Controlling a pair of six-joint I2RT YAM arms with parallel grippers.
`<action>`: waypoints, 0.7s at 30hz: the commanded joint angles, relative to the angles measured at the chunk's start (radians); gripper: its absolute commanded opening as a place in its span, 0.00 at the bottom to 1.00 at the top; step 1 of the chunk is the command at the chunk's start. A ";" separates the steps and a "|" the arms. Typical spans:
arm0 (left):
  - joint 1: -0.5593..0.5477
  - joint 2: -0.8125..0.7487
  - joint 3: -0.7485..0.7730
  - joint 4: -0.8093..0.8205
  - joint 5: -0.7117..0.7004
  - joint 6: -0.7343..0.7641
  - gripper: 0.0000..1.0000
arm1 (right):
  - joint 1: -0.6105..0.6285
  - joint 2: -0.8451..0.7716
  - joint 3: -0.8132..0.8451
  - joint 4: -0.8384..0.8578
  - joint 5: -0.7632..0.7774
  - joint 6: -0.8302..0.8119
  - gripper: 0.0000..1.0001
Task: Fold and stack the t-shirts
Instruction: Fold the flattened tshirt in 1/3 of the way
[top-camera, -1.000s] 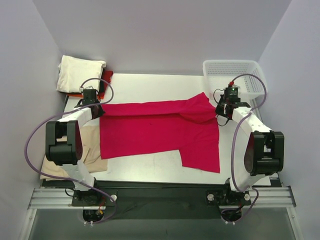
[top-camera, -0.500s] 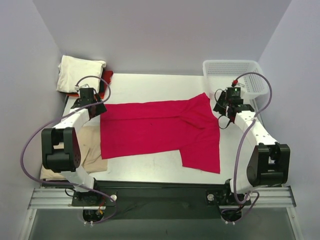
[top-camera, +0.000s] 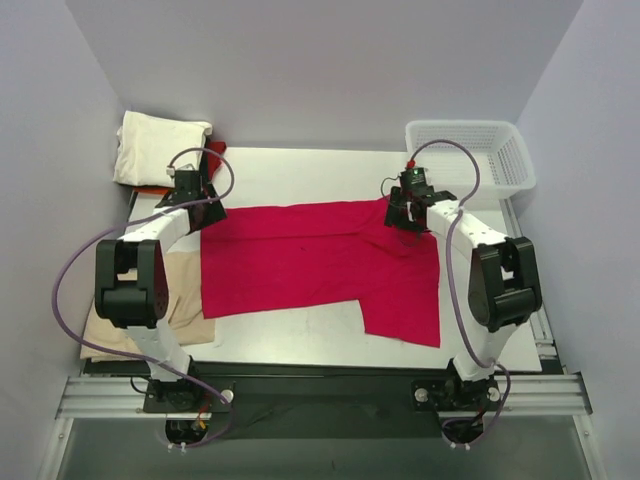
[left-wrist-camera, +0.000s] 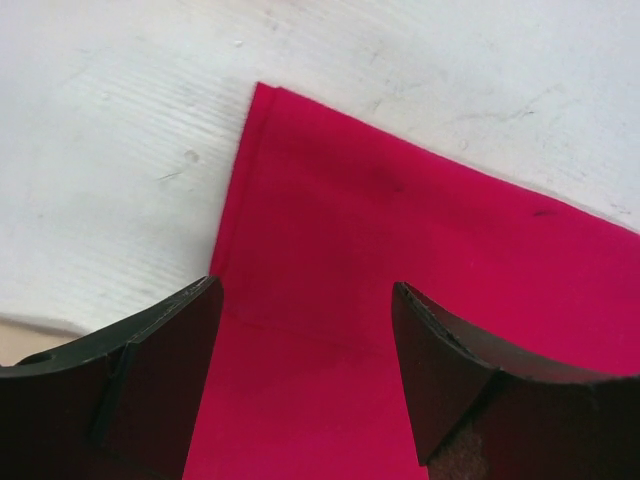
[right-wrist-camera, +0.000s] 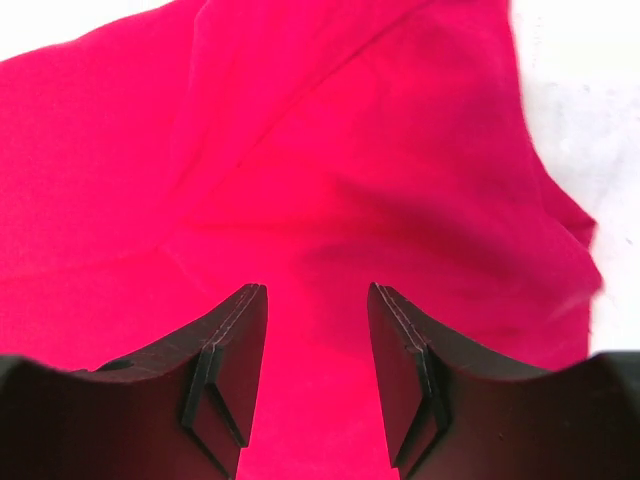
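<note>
Top external view is showing the crimson t-shirt (top-camera: 310, 260) lying spread on the white table (top-camera: 300, 170), stretching between the two pincers, with one part hanging down toward the near edge below the right pincer (top-camera: 399, 217). The left pincer (top-camera: 203, 203) is hovering at the shirt's far left corner, and the right pincer is sitting over the shirt's raised, rumpled far right part. Behind the left pincer a folded cream-white t-shirt (top-camera: 155, 145) is resting off the table's far corner, with a bit of orange-red cloth (top-camera: 214, 152) peeking out beside it. On the near side of the left pincer, under its arm, a tan-beige t-shirt (top-camera: 183, 290) is lying just beside the crimson one. Behind and to the outside of the right pincer a white lattice basket (top-camera: 460, 125) is standing. Left wrist view is showing the left pincer (left-wrist-camera: 305, 300) with its jaws spread wide and nothing between them; the crimson t-shirt (left-wrist-camera: 400, 250) is filling the space below and ahead of them, its hemmed corner pointing away from the fingertips, with bare table (left-wrist-camera: 100, 150) lying beyond and to the left of the left finger. Right wrist view is showing the right pincer (right-wrist-camera: 313, 295) with its jaws also apart, gripping nothing, and the crimson t-shirt (right-wrist-camera: 350, 150) is bunching in soft folds directly under and ahead of them, with a strip of table (right-wrist-camera: 570, 60) showing off to the right. Whether either pincer is touching the cloth, I cannot tell.
</note>
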 joint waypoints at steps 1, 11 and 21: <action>-0.044 0.070 0.101 0.016 0.000 -0.020 0.79 | -0.002 0.072 0.103 -0.086 -0.020 0.015 0.45; -0.090 0.217 0.240 -0.134 -0.123 -0.069 0.79 | -0.002 0.167 0.166 -0.199 -0.026 0.036 0.44; -0.093 0.398 0.499 -0.356 -0.216 -0.121 0.79 | -0.002 0.236 0.198 -0.310 -0.074 0.077 0.43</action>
